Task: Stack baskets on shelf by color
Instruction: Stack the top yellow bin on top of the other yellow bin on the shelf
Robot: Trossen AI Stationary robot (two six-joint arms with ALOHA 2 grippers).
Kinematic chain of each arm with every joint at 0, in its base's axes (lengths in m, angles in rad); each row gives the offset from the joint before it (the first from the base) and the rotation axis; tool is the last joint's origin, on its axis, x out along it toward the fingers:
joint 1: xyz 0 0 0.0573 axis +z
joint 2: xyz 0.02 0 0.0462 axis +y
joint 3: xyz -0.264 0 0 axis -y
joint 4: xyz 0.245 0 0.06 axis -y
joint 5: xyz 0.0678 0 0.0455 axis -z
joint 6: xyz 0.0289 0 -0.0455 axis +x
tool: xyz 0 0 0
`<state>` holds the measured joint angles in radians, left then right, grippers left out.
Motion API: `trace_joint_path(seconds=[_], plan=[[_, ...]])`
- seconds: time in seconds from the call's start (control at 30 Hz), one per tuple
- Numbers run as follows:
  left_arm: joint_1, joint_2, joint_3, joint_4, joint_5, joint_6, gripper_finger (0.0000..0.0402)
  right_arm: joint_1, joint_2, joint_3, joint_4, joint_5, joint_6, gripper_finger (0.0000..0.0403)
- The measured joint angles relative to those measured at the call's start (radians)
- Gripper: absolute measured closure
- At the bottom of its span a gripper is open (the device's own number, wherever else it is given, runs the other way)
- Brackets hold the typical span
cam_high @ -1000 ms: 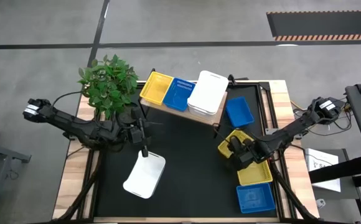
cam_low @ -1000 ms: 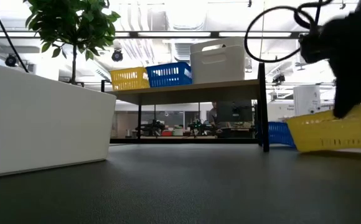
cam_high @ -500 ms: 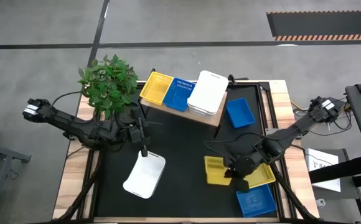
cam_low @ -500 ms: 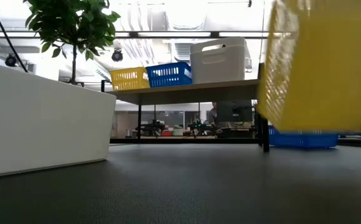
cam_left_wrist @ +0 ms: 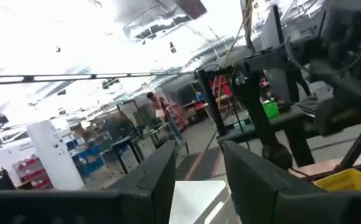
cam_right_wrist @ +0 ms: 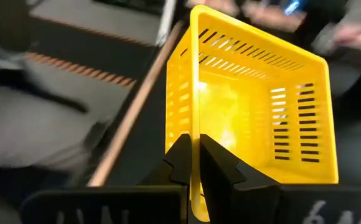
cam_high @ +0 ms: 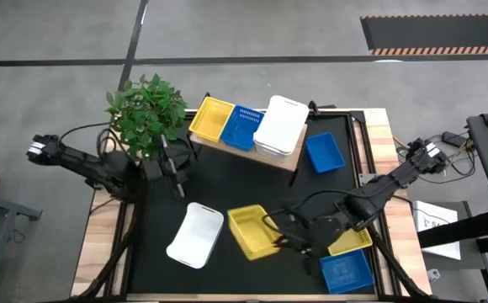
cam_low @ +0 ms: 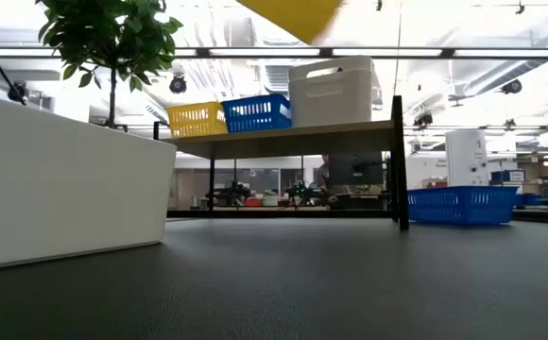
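Baskets remain mostly unsorted: the right gripper (cam_right_wrist: 195, 163) is clamped on the rim of a yellow basket (cam_high: 252, 232), carrying it above the black surface (cam_high: 252, 181), just beside a white basket (cam_high: 196, 235) lying there. Its slotted walls look thin and glossy. The shelf (cam_high: 279, 158) already bears one yellow basket (cam_high: 210, 119), one blue basket (cam_high: 244, 127) and a white stack (cam_high: 281, 124). Still off it are a loose blue basket (cam_high: 322, 151), another yellow one (cam_high: 351, 241) and a third blue one (cam_high: 346, 270). The left gripper (cam_left_wrist: 197, 180) waits near the plant (cam_high: 145, 112), fingers apart.
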<state>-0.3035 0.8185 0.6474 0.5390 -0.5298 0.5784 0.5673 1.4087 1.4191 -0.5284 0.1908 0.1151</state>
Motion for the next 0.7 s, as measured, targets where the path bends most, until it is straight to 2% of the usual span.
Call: trace_joint_path(seconds=[0.13, 0.3, 0.37, 0.5, 0.7], plan=[[0.0, -0.032, -0.061, -0.07, 0.003, -0.065, 0.0281, -0.034, 0.103, 0.159, 0.002, 0.146, -0.119, 0.039], [0.001, -0.049, -0.151, 0.133, 0.005, 0.022, 0.0281, -0.099, 0.224, 0.355, -0.011, 0.366, -0.237, 0.039], [-0.001, -0.065, -0.175, 0.18, 0.005, 0.033, 0.0281, -0.132, 0.268, 0.433, -0.049, 0.42, -0.246, 0.039], [-0.001, -0.102, -0.212, 0.262, 0.005, 0.031, 0.0281, -0.203, 0.35, 0.567, -0.113, 0.472, -0.24, 0.039], [-0.001, -0.132, -0.248, 0.318, 0.005, 0.03, 0.0281, -0.324, 0.451, 0.696, -0.14, 0.483, -0.231, 0.039]])
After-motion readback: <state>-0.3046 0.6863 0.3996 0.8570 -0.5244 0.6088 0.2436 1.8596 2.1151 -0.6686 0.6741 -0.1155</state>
